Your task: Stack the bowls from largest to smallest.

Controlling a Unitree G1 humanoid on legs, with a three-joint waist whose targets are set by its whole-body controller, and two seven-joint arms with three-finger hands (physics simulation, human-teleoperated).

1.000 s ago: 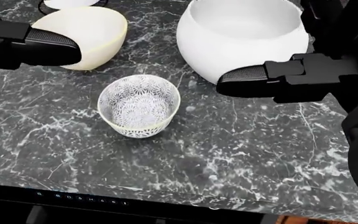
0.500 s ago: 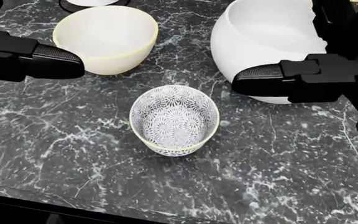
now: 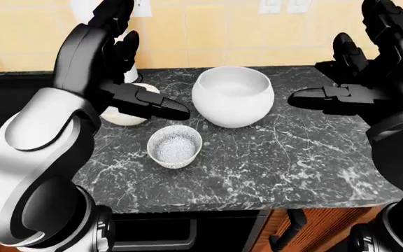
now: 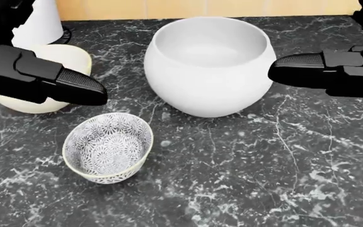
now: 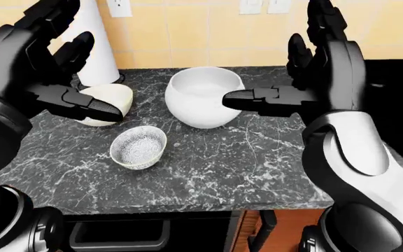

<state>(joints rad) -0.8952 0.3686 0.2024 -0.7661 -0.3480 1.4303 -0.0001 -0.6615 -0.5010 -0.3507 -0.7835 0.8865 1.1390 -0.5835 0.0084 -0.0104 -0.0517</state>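
While I stood facing the dark marble surface (image 3: 307,157), the left-eye view showed all three bowls apart and nothing stacked. The big white bowl (image 3: 231,96) sat near the middle, the cream bowl (image 3: 126,114) to its left half hidden by my left hand (image 3: 110,63), and the small patterned bowl (image 3: 175,146) below and between them. My left hand was raised with fingers spread, gripping nothing. My right hand (image 3: 359,79) was lifted at the right, also spread and empty.

In the head view the whole picture had shifted against half a second earlier. The white bowl (image 4: 207,64) had slid from the upper right to the centre, and the patterned bowl (image 4: 108,147) had gone toward the lower left. I read that as my head turning, not the bowls moving. The cream bowl (image 4: 36,101) lay at the left edge behind my black finger (image 4: 55,85). A right-hand finger (image 4: 320,68) pointed in from the right, level with the white bowl, though I could not tell whether they touched.

The right-eye view confirmed both hands open above the surface. A white cone-shaped thing (image 5: 98,47) stood by the wall behind the cream bowl.

I judged the task unstarted. The cream bowl should go into the white one first, then the patterned bowl.
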